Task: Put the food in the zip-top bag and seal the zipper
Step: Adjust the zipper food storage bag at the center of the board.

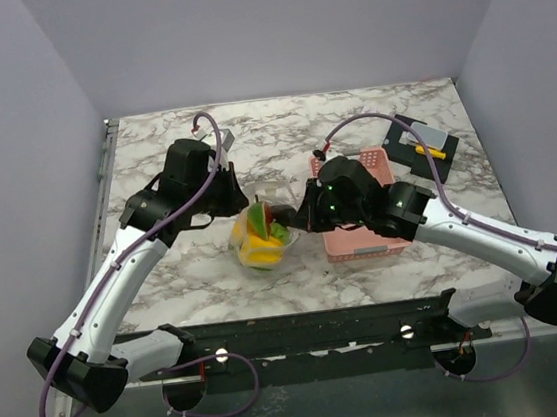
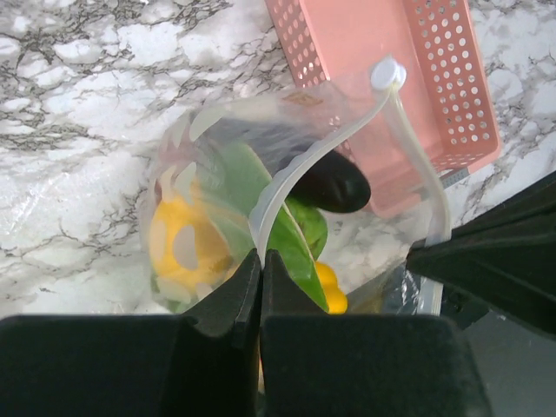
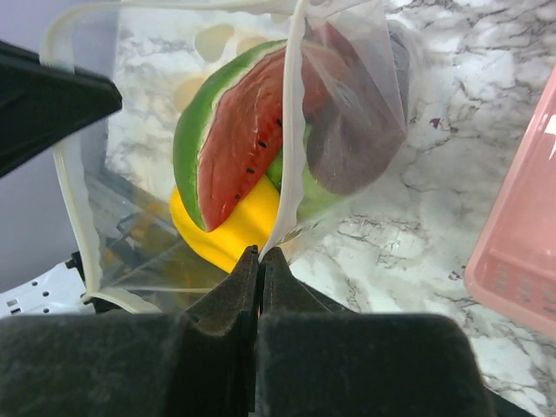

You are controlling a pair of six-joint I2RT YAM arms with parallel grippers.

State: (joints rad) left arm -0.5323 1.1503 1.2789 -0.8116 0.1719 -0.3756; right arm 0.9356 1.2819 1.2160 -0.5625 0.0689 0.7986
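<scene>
The clear zip-top bag hangs between my two grippers over the marble table, its mouth standing open. Inside it lies the food: a watermelon slice, a yellow piece, a green piece and a dark purple one. My left gripper is shut on the pale zipper strip at one side of the mouth. On the opposite side, my right gripper is shut on the same strip.
A pink perforated basket stands just right of the bag, under my right arm. A black mat with small yellow and grey items lies at the back right.
</scene>
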